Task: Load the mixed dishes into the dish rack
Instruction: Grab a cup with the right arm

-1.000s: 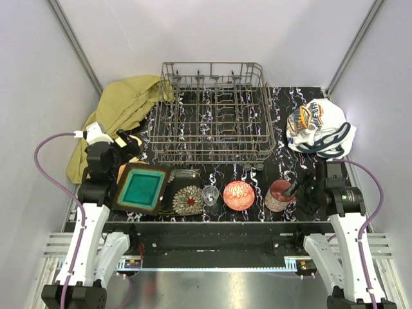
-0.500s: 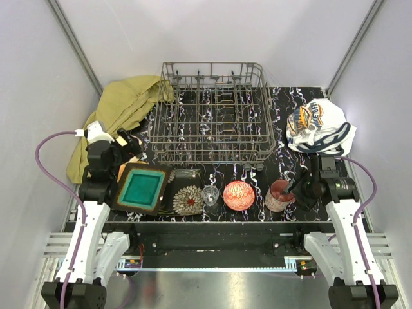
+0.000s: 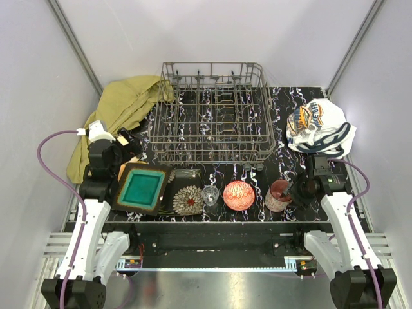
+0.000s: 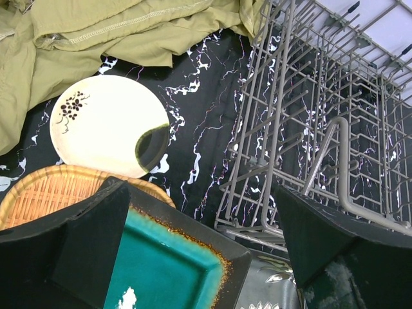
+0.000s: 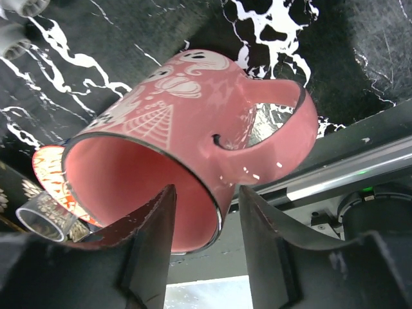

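**Right arm at the pink cup: seating a rim pinch before the lift**

The pink cup (image 5: pixel 193 129) stands on the dark marbled table (image 3: pixel 283 129) at its near right, beside the red bowl (image 3: pixel 239 195) and in front of the dish rack's (image 3: pixel 209 156) near right corner, apart from it. The rack holds no dishes.

The right gripper (image 5: pixel 206 199) straddles the cup's rim. One finger (image 5: pixel 151 238) reaches inside the mouth and the other (image 5: pixel 264 238) stands outside the wall, just beside the handle. A slit of space shows on each side of the wall, so the jaws read as parted and not pressed onto it.

A sound pinch probably calls for three things:

- sinking the fingers a little deeper over the rim
- keeping the outer finger off the handle root, so the pads meet plain wall
- squeezing squarely, since a glazed wall can slip or swing under a shallow grip

The lift likely goes straight up first, clear of the bowl and the clear glass (image 3: pixel 210 194), then across to the rack's tines.

The left gripper (image 4: pixel 199 193) hangs spread wide and empty above the teal square plate (image 4: pixel 167 264), beside the rack's left wall.
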Tool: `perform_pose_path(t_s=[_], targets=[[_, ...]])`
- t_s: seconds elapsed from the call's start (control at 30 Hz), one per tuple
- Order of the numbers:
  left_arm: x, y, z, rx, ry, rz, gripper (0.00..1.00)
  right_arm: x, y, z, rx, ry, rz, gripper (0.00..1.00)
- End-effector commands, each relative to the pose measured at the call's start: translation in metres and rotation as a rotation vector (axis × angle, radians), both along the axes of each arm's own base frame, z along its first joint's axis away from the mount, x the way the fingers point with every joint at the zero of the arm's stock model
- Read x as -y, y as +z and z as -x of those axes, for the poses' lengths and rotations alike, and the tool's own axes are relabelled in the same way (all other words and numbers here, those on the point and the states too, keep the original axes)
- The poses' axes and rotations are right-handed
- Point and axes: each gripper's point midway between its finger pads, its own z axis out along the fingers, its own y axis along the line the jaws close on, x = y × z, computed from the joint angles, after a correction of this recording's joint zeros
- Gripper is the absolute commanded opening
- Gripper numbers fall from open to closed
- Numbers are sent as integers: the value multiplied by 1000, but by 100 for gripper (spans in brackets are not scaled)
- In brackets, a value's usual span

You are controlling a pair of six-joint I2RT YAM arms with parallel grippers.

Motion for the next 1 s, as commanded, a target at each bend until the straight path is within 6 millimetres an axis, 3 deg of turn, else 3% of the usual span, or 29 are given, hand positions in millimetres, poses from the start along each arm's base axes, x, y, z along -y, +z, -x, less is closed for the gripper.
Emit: perform_pose_path(t_s=[0.0, 0.63, 0.87, 0.97], targets=[[1, 15, -7, 66, -6, 2, 99, 1, 0, -9, 31, -20, 16, 51], [1, 17, -6, 73, -6, 8, 99, -14, -15, -9, 2, 2, 6, 33], [4, 14, -6, 65, -20, 17, 99, -12, -12, -11, 36, 1, 19, 15], [5, 16, -6, 68, -25, 17, 99, -9, -7, -11, 59, -6, 31, 0]])
